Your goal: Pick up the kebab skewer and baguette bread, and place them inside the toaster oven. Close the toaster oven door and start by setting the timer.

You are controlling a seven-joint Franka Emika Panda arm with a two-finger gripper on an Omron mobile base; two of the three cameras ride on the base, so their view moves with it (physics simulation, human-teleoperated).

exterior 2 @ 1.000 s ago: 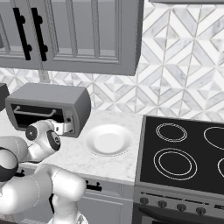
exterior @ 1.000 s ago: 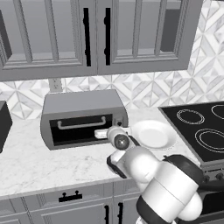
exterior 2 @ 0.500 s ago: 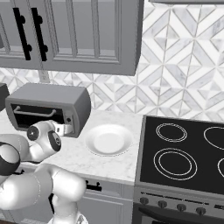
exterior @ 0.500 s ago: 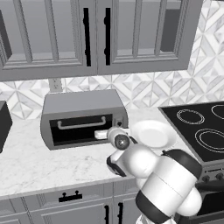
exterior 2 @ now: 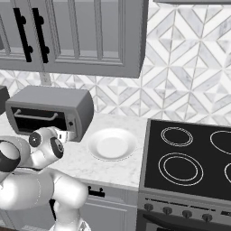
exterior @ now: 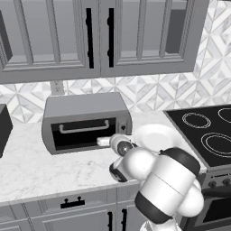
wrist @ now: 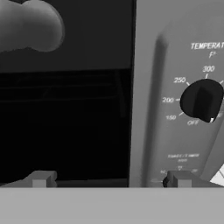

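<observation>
My jaws [wrist: 109, 179] are spread wide with nothing between them, hard up against the toaster oven [exterior: 85, 121] on the bench [exterior: 31, 167]. Its door [exterior: 83, 132] is shut; ahead on the right panel, 1 temperature knob [wrist: 201, 100] points near OFF.

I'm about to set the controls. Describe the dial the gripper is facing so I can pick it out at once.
Find the grey toaster oven on the marble counter, left of the white plate. On its right side panel, beside the dark glass door, sits a black temperature knob ringed by numbers, pointer near OFF. The open gripper sits just below it; fainter timer lettering is lower on the panel.
</observation>
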